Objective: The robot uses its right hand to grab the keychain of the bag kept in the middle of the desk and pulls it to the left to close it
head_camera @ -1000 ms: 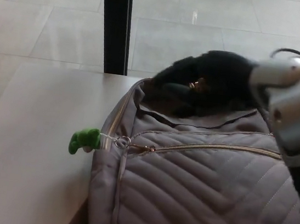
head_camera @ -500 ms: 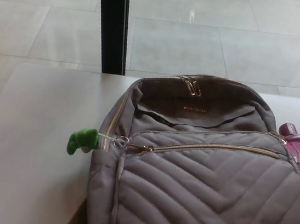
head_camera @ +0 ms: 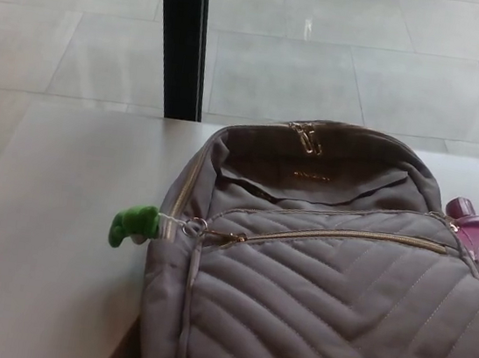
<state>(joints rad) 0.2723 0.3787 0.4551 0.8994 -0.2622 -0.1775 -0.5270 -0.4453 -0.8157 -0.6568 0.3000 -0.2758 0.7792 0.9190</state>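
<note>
A grey quilted backpack [head_camera: 322,287] lies on the pale desk [head_camera: 47,233], filling the lower right of the head view. Its front pocket zipper [head_camera: 338,236] runs in a closed gold line to the left end, where a small green keychain [head_camera: 134,223] hangs off the slider ring [head_camera: 194,225] onto the desk. Gold zipper pulls [head_camera: 305,136] sit at the top of the bag. Neither of my hands shows in the view.
A pink bottle top [head_camera: 475,235] pokes out at the bag's right side. A black post [head_camera: 181,37] stands behind the desk's far edge, with grey tiled floor beyond. Bare desk surface lies to the left of the bag.
My right hand and forearm, over the bag's top a second ago, have withdrawn to the right and left the view. The pink bottle top is uncovered. The bag and keychain stay put.
</note>
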